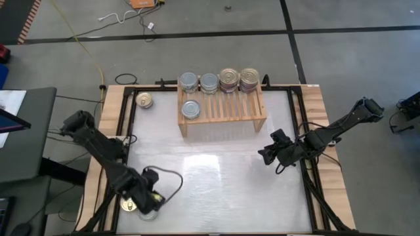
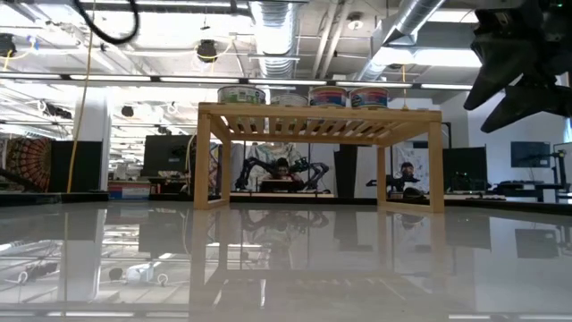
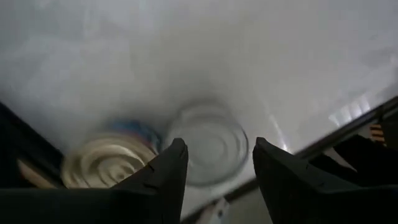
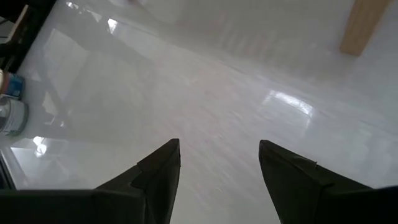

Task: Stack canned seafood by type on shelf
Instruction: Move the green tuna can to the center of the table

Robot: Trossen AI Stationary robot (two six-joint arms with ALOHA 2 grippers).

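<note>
Left tool [image 3: 216,163] released, moving over silver tin [image 3: 208,151] at table [image 1: 216,183] corner; right tool [image 4: 217,165] released, waiting mid-table near shelf [image 1: 223,108].

1. The light-wood slatted shelf [image 1: 223,105] stands at the bench's far edge.
2. Four stacks of round flat tins [image 1: 219,80] line its back; one silver-topped tin [image 1: 191,109] lies in front.
3. A gold-lidded tin [image 1: 144,100] sits left of it.
4. Two tins [image 3: 208,144] lie at the near-left corner.

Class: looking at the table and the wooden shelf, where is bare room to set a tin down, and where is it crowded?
Free: the shelf's front slats right of the lone silver tin; the table between both arms. Crowded: the back row of tins; the near-left corner by the left pincer.
</note>
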